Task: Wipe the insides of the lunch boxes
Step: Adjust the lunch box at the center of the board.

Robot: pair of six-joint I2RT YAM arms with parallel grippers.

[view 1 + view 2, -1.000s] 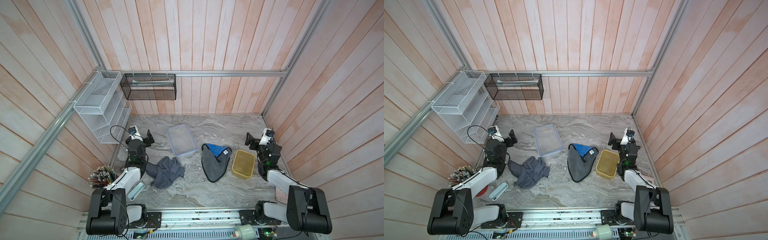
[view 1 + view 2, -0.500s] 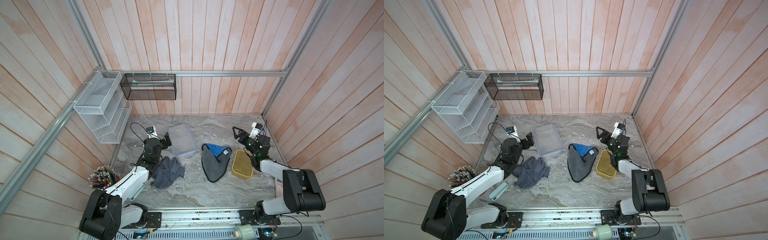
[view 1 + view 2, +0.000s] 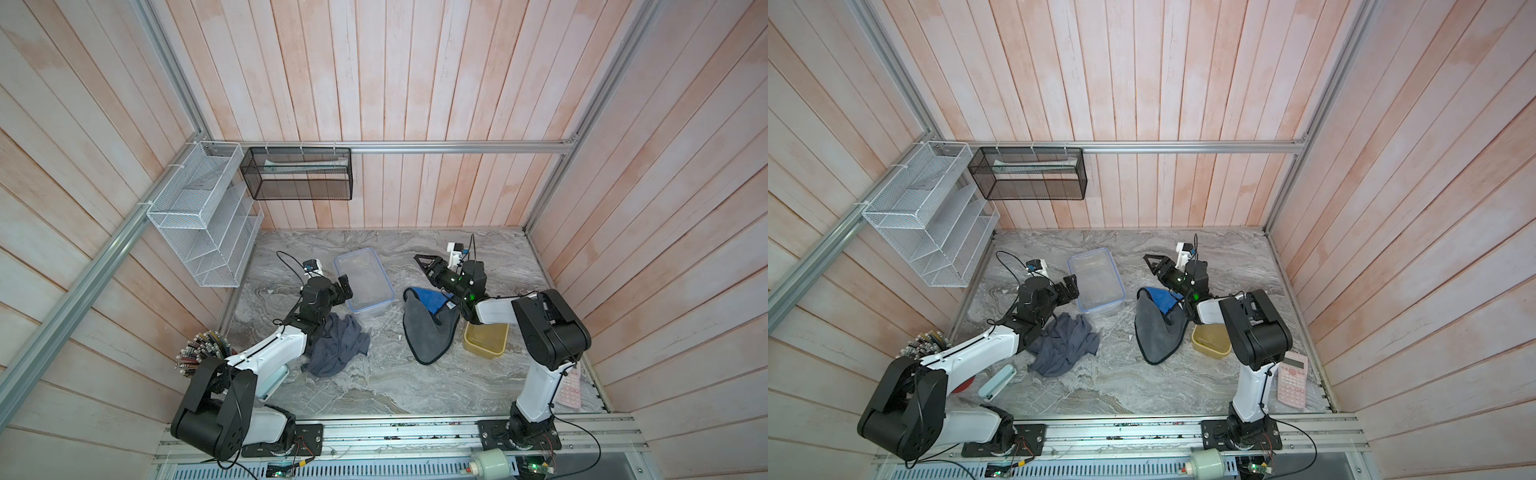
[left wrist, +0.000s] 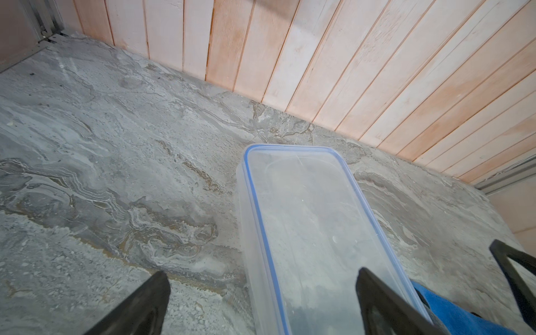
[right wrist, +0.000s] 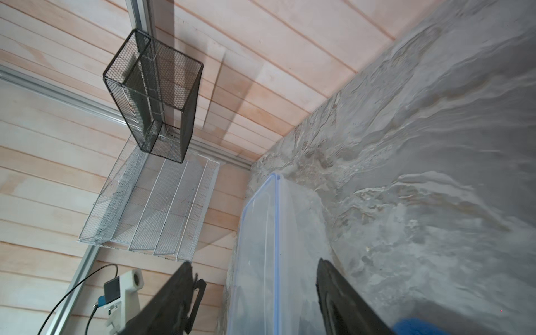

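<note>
Nearest the robot's base, a crumpled dark grey cloth [image 3: 338, 347] is lying on the marble table [image 3: 395, 386] beside the left arm. A grey-and-blue cloth [image 3: 426, 332] is lying spread just beside the amber lunch box [image 3: 488, 343], which is sitting open side up, partly hidden under the right arm. Farther back, the left gripper [image 3: 341, 290] is hovering at the near end of the clear lunch box [image 3: 365, 276]. Its jaws are standing wide apart and holding nothing, one over the box and one over bare table in the wrist view. The right gripper [image 3: 423, 265] is hanging above the table on the box's other side, jaws also apart and empty. A blue line is running round the clear box's top, and I am not managing to tell whether a lid is sitting on it. Both arms seem to be aiming at this box, with no cloth in either. Doing this well is probably meaning bracing the box's wall with one gripper so it is not sliding on the smooth stone, lifting any lid from a corner, then fetching a cloth before reaching inside
</note>
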